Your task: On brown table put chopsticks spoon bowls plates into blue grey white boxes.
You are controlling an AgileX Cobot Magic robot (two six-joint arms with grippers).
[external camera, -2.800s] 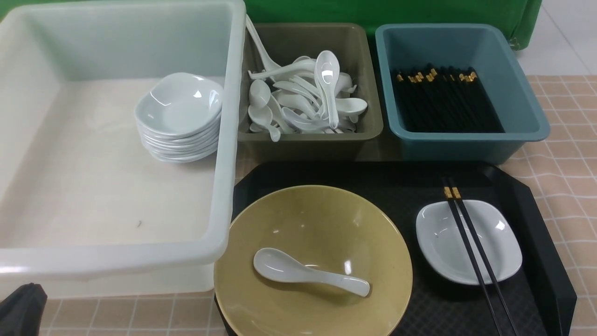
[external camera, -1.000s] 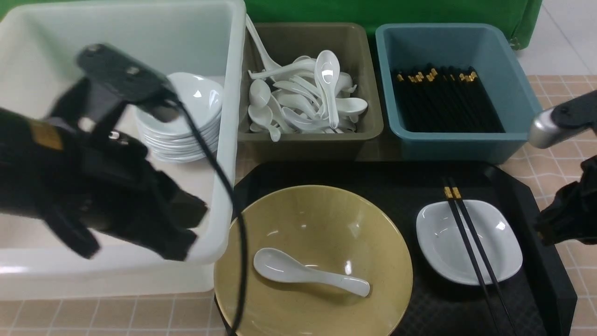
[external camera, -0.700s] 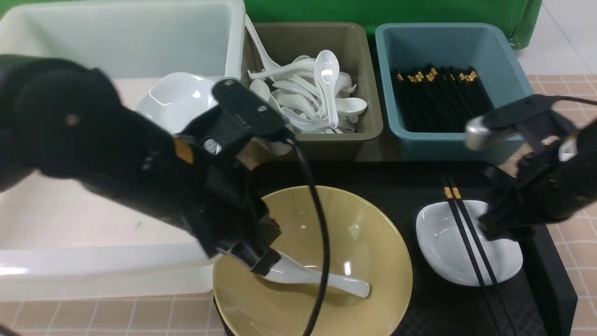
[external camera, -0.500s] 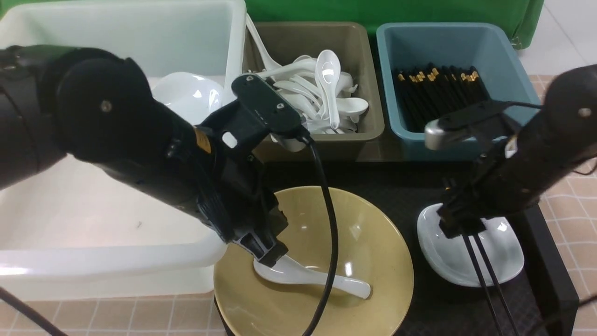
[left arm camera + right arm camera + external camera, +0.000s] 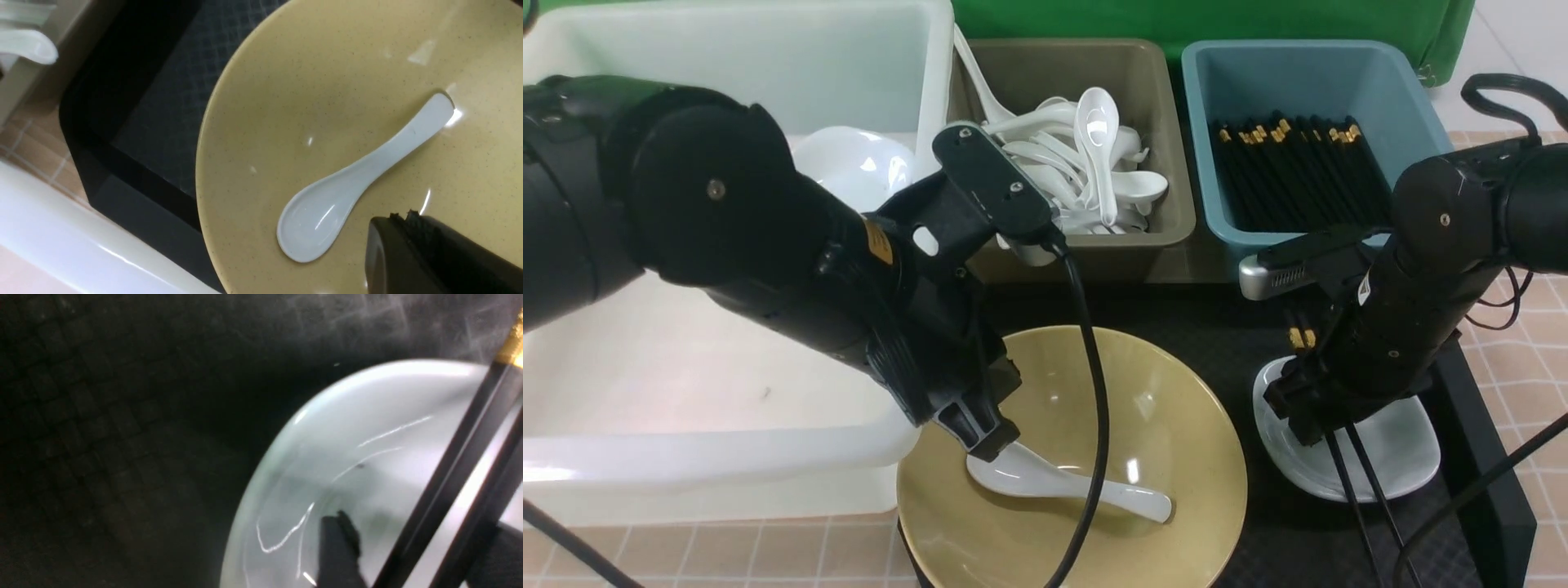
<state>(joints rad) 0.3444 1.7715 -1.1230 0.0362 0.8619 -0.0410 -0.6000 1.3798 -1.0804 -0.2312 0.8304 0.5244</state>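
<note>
Since R gripper [image 5: 1327, 425] straddles chopsticks [image 5: 446, 477], jaws apart, pinch both evenly; L gripper [image 5: 402, 220], shut by spoon [image 5: 359, 175], must open.

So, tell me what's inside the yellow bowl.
One white spoon lies in the yellow bowl, the shut left pincer beside its scoop. The left arm hides the bowl's far-left rim.

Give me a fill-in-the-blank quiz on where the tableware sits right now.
The white spoon lies inside the ____ bowl. The chopsticks on the tray rest across a small white ____. The stacked plates sit in the large ____ tub. Missing words: yellow; plate; white.
</note>
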